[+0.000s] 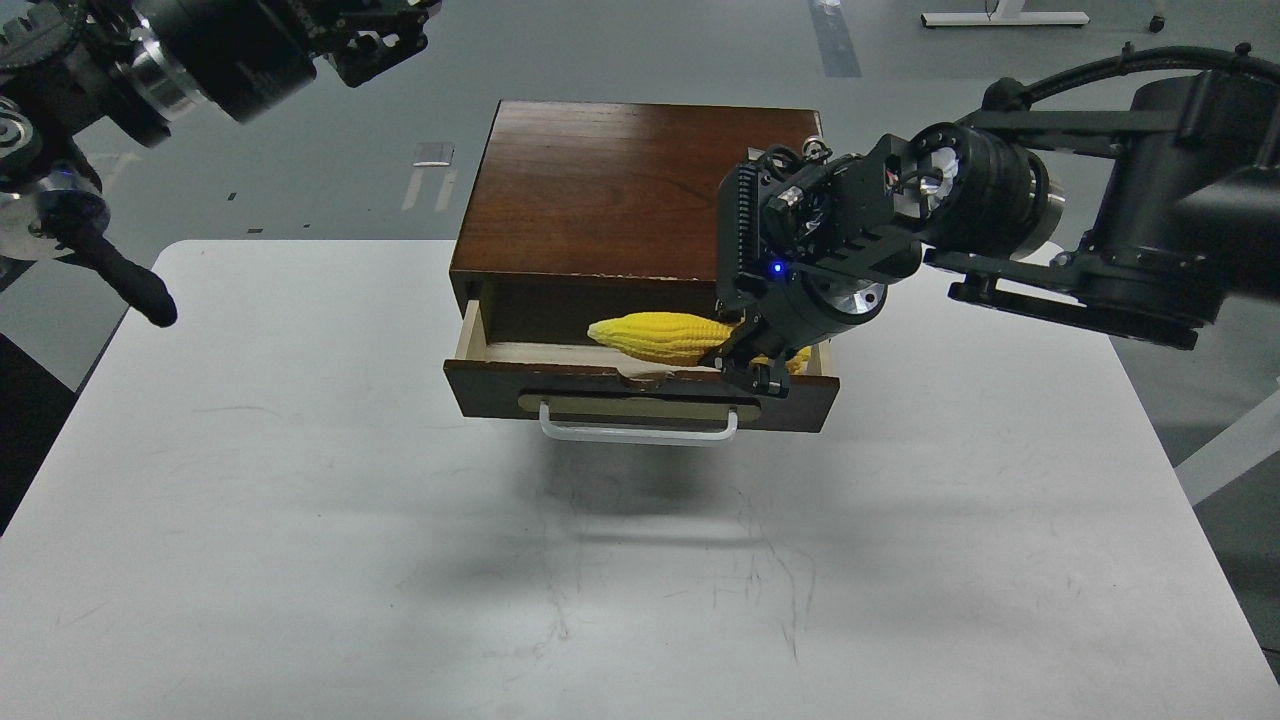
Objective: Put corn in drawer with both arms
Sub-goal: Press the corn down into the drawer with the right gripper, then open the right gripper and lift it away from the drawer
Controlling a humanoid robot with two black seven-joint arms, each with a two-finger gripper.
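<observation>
My right gripper grasps the corn over the open drawer; my left gripper's state I cannot tell

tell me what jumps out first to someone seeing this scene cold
The bright yellow corn stands out, lying in the open drawer of the brown cabinet at the back of the white table. The right gripper is closed on the corn's thick end. The left gripper hangs high at top left, away from everything.
</observation>
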